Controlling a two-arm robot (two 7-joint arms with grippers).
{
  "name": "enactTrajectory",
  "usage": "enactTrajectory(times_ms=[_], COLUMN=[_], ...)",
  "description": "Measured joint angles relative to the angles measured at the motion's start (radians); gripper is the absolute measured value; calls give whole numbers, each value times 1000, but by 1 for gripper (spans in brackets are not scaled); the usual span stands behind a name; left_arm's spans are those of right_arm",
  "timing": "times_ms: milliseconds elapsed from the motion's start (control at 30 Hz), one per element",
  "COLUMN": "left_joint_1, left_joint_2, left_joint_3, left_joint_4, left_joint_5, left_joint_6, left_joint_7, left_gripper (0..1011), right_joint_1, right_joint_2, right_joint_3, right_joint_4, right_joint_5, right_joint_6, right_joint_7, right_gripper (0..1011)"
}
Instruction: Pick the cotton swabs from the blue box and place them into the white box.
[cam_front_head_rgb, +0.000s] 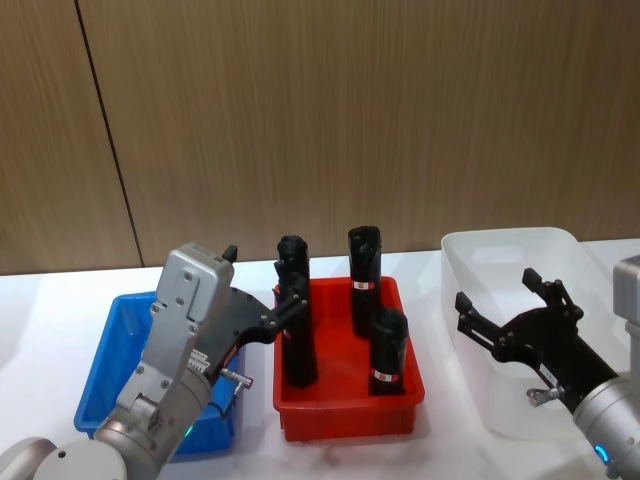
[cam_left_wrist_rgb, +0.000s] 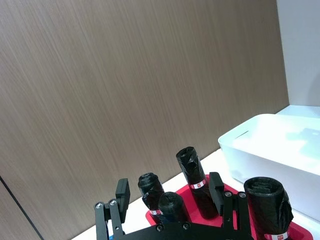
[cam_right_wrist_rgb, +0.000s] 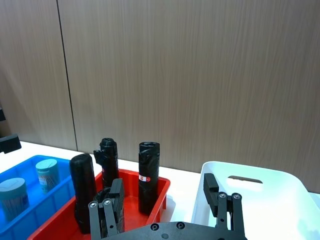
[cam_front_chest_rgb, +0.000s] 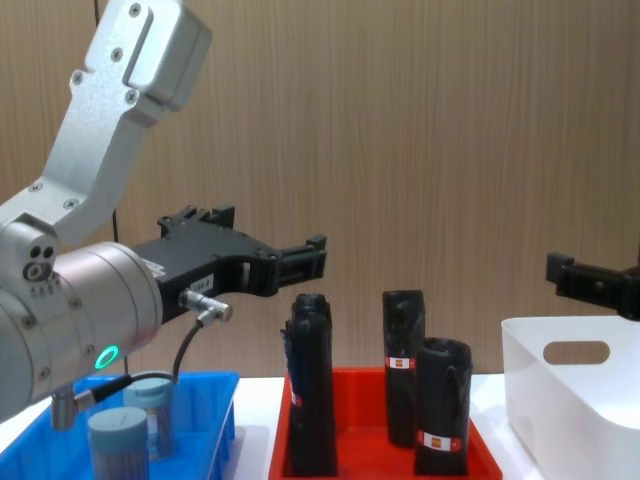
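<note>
Black left pincer (cam_left_wrist_rgb: 169, 192) wide open, empty; right pincer (cam_front_head_rgb: 497, 290) likewise.

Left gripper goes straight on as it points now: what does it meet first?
Probably the black rolls in the red tray. The left gripper sits just above their tops, so it may skim over.

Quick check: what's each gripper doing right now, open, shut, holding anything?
Left gripper: open, holding nothing, by the red tray.
Right gripper: open, holding nothing, above the white box.
</note>
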Motion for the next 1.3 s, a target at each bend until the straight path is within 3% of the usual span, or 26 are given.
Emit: enactTrajectory(times_ms=[967, 1300], left_joint_1=[0, -4], left_joint_2=[1, 27], left_joint_3=[-2, -29], left_joint_4=[1, 21], left_joint_5=[0, -22], left_joint_6=[0, 15], left_joint_7=[-2, -34], left_gripper=[1004, 1004], right_joint_1=[0, 0], right_joint_2=[0, 0], right_joint_3=[0, 0], right_joint_4=[0, 0], right_joint_5=[0, 0], right_joint_6=[0, 0], right_joint_7=[0, 0], right_gripper=[1002, 1002])
